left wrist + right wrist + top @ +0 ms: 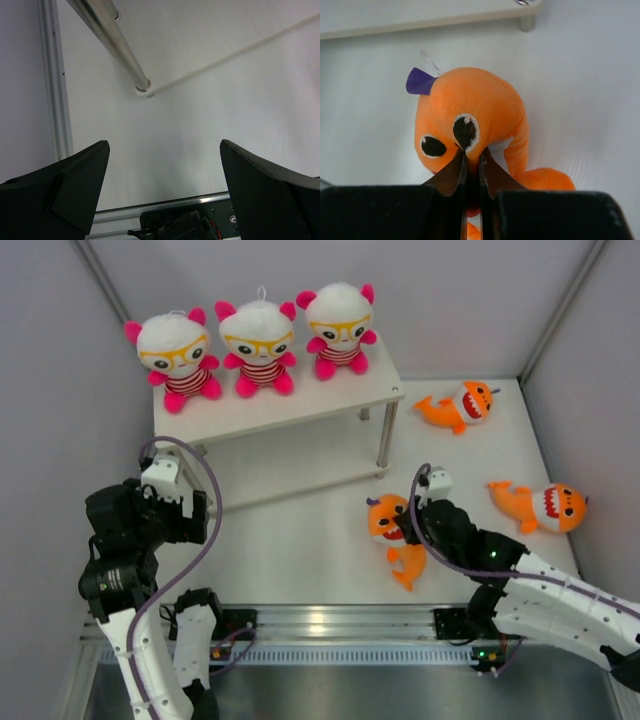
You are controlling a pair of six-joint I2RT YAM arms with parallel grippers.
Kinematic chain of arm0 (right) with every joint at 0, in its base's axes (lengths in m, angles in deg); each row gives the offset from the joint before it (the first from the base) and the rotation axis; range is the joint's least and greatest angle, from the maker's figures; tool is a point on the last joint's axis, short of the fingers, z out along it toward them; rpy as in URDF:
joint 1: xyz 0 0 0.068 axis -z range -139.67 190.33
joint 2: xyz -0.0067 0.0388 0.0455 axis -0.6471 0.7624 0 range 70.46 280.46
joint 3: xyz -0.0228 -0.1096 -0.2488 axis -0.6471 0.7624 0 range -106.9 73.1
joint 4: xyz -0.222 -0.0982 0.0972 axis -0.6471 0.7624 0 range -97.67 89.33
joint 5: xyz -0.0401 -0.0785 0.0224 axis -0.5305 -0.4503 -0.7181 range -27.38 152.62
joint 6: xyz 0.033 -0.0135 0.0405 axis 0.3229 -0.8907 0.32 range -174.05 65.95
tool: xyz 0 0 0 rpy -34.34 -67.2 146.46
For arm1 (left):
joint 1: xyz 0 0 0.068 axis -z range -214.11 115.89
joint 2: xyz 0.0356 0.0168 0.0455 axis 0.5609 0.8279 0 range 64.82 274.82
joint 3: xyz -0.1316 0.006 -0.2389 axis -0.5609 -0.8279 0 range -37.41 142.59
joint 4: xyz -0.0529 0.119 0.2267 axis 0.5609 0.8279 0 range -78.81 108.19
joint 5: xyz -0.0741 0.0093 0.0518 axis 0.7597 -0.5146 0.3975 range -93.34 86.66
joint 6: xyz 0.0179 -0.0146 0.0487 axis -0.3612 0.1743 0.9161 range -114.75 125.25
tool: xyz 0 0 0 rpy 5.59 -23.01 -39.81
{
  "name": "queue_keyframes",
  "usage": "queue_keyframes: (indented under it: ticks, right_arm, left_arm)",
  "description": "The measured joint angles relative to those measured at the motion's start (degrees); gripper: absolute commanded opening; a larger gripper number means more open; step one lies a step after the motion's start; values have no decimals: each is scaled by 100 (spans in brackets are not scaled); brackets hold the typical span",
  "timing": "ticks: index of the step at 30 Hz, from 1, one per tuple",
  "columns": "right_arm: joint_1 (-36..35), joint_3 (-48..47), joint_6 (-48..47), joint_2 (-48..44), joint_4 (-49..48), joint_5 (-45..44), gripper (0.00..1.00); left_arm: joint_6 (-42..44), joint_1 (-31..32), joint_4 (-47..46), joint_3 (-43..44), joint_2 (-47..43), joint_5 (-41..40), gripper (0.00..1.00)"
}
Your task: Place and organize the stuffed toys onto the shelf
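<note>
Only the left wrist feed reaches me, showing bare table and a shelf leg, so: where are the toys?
Observer: Three bears sit in a row on the shelf top.
Operator: The sharks?
Observer: Two sharks lie on the table right of the shelf; a third shark hangs nearer the arms.
Operator: Right pincer?
Observer: The right pincer is shut on the third shark's face.
</note>
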Motion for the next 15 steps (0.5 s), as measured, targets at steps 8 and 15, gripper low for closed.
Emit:
queue_keyframes:
  ticks: [8,15]
  right_arm:
    - [-824,-756,-1576,1248,-2002,-258,0]
    - [-859,-1255,-2889,2424,-3412,-280,0]
  left_arm:
    - [0,9,0,0,0,-63,98]
    - [0,9,2,0,0,-127,98]
